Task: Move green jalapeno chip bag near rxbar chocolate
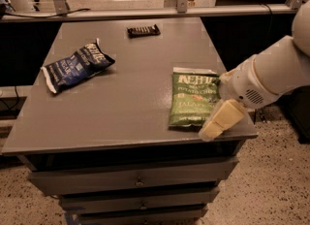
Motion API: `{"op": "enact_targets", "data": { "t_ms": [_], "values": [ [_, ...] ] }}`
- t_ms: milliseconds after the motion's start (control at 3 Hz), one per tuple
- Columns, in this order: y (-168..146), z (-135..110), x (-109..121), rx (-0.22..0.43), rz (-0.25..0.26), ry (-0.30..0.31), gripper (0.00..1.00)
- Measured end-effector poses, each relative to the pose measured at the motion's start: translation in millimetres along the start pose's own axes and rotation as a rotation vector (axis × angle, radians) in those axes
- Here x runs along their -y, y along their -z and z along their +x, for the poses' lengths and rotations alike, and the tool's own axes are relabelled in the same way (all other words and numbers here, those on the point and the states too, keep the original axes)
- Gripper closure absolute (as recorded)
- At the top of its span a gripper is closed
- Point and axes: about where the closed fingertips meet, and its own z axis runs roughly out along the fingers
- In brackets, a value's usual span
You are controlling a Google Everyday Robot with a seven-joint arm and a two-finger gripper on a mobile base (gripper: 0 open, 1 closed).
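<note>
The camera view looks down on a grey surface (131, 107) with a stack of drawers (135, 181) under it. All the drawers are pushed in, so what they hold cannot be seen.

The green chip bag (191, 98) lies flat near the front right corner of the surface, with its lettering up and its pale top edge facing the back. It looks sealed. The chocolate bar (143, 30) lies at the back edge, near the middle and well apart from the green bag. A blue chip bag (76, 66) lies tilted on the left side, away from both.

The white arm (276, 69) reaches in from the right. Its tool (220, 100) is at the right edge of the green bag and stands wide. One pale finger (220, 121) slants down over the bag's bottom right corner and the front edge of the surface. The other shows just beside the bag's top right corner. The tool holds nothing.
</note>
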Motion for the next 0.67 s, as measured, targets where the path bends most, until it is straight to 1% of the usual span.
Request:
{"op": "enact_targets", "data": {
  "t_ms": [333, 667],
  "values": [
    [-17.8, 9.6, -6.4, 0.004, -0.02, -0.047, 0.15],
    [-25.0, 14.6, -6.3, 0.011, -0.022, -0.072, 0.39]
  ]
}}
